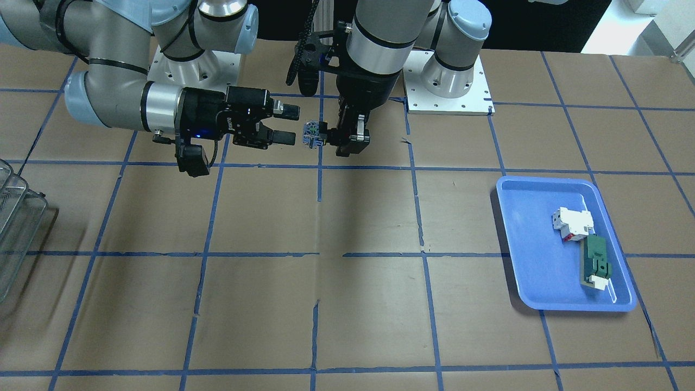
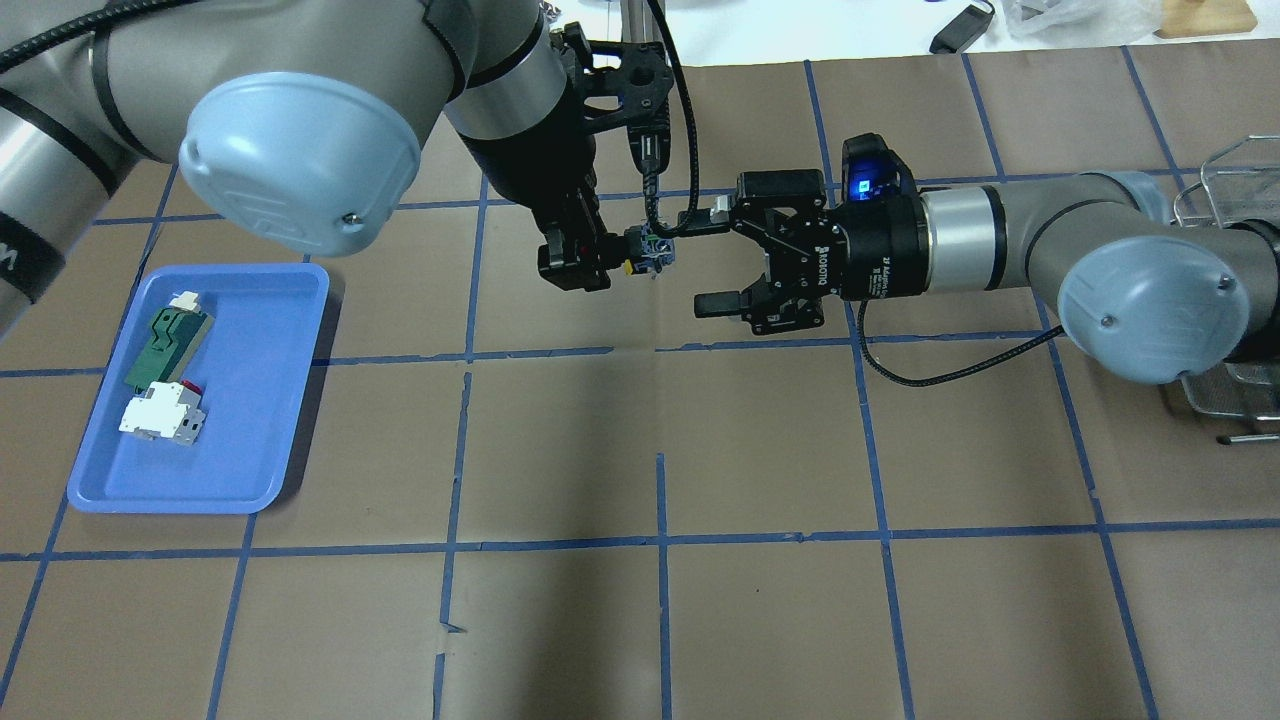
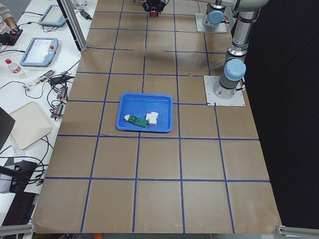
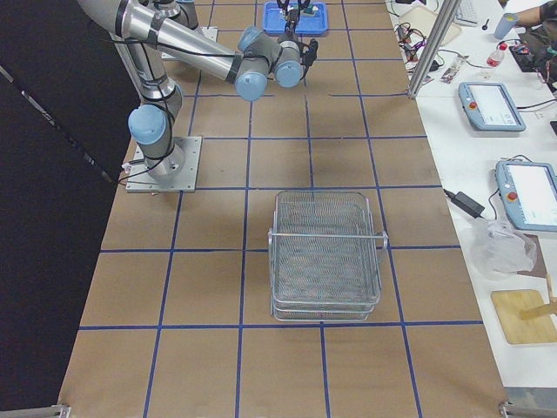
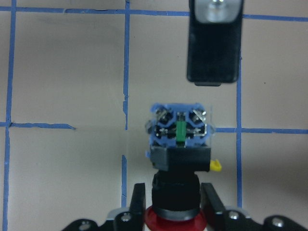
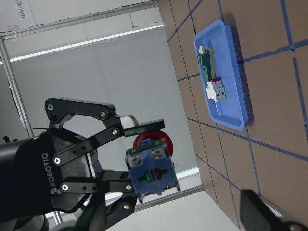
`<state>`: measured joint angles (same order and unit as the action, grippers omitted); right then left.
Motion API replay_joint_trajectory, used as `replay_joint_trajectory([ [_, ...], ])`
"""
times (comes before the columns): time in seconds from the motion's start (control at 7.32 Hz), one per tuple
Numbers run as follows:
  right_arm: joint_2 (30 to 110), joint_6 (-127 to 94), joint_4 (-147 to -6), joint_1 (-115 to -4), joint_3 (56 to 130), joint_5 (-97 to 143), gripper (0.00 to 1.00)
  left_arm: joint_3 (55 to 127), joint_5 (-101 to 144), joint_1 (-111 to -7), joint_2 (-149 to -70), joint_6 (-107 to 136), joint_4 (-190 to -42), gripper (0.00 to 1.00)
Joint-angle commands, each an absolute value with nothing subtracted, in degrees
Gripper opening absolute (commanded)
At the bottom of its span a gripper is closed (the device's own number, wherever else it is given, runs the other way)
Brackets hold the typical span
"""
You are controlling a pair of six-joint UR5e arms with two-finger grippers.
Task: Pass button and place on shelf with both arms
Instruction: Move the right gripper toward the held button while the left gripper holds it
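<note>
My left gripper [image 2: 608,262] is shut on the button [image 2: 645,252] and holds it in the air above the table, between the two arm bases. Its jaws clamp the black body just behind the red cap, and the blue-white block [image 5: 179,129] points at my right gripper. My right gripper [image 2: 708,258] is open and empty, level with the button, with a small gap between its fingertips and the block. In the front-facing view the button [image 1: 310,134] sits between the right gripper [image 1: 289,125] and the left gripper [image 1: 328,138]. The shelf [image 4: 326,252] stands on the table on my right.
A blue tray [image 2: 250,420] lies on my left, holding a white block [image 2: 160,412] and a green flat part [image 2: 168,345]. The shelf shows at the overhead view's right edge [image 2: 1230,180], behind my right arm's elbow. Brown table with blue tape grid.
</note>
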<state>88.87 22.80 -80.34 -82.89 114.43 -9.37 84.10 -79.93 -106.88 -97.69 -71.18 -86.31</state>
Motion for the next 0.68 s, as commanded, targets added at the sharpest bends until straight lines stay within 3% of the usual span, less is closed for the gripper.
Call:
replay_joint_trajectory([
  [0.0, 88.77, 24.16, -81.2, -83.32, 114.35, -6.25, 0.94, 84.11, -79.89, -106.88, -97.56, -71.19, -86.31, 0.0],
  [0.55, 87.98, 28.57, -80.86, -84.28, 114.43, -5.71, 0.95, 84.82, -78.06, -107.05, -97.73, -71.1, -86.84, 0.0],
])
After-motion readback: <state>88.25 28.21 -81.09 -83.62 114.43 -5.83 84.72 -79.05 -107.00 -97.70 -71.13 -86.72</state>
